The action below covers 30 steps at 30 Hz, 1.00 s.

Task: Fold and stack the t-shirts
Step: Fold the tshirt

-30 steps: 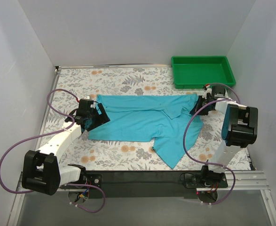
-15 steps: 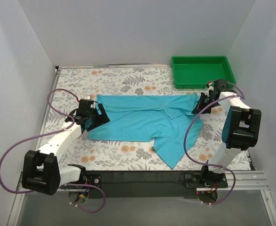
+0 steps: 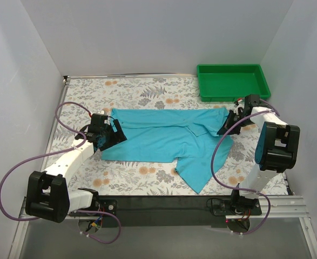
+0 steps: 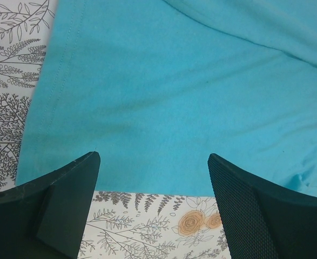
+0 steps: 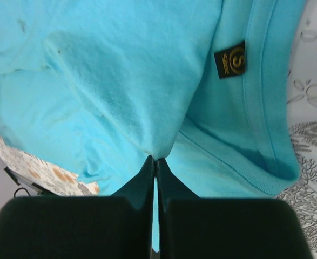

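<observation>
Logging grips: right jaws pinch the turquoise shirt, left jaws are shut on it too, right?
No: the left jaws stand open over the shirt, holding nothing, as the left wrist view shows. The right jaws do pinch it.

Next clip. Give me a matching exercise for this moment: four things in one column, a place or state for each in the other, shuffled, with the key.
Things:
1. left claw
2. right claw
3. green tray
4. shirt

Places or states:
A. at the far right corner of the table
B. shut, pinching turquoise fabric
C. lying across the middle of the table
D. open, over a turquoise hem edge

Pairs: 1-D, 2-B, 3-A, 4-C
</observation>
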### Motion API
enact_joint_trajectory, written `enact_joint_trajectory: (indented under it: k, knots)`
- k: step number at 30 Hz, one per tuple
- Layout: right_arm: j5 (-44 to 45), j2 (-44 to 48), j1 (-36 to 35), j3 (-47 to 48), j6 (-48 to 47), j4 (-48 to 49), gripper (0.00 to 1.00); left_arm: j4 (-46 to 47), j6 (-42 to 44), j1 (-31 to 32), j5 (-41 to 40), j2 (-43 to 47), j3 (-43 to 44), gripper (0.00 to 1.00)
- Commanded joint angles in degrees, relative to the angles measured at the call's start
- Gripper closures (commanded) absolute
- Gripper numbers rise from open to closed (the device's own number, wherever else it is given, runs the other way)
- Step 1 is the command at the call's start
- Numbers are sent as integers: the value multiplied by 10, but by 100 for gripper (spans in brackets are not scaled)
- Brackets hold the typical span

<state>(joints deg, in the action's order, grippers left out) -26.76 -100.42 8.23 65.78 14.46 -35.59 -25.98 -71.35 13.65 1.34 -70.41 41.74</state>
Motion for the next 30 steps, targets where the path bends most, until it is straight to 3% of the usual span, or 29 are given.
enact_joint_trajectory:
  k: [1,9,16,19,23,30]
  knots:
    - [-14,15,1,-26,4,-9,98,-3,2,1,8,-3,13,25]
    - [-12,-4,-4,-41,-4,6,96,-3,1,1,11,-10,12,25]
    - [14,28,-47,3,-33,2,63,-3,-2,1,9,-10,9,25]
    - [75,58,-99,29,-50,3,58,-4,-3,1,7,-8,11,24]
    - [180,78,-183,58,-88,9,60,-6,-5,1,3,-7,11,25]
    - [245,35,-278,73,-117,32,63,-11,-5,1,-1,-9,13,25]
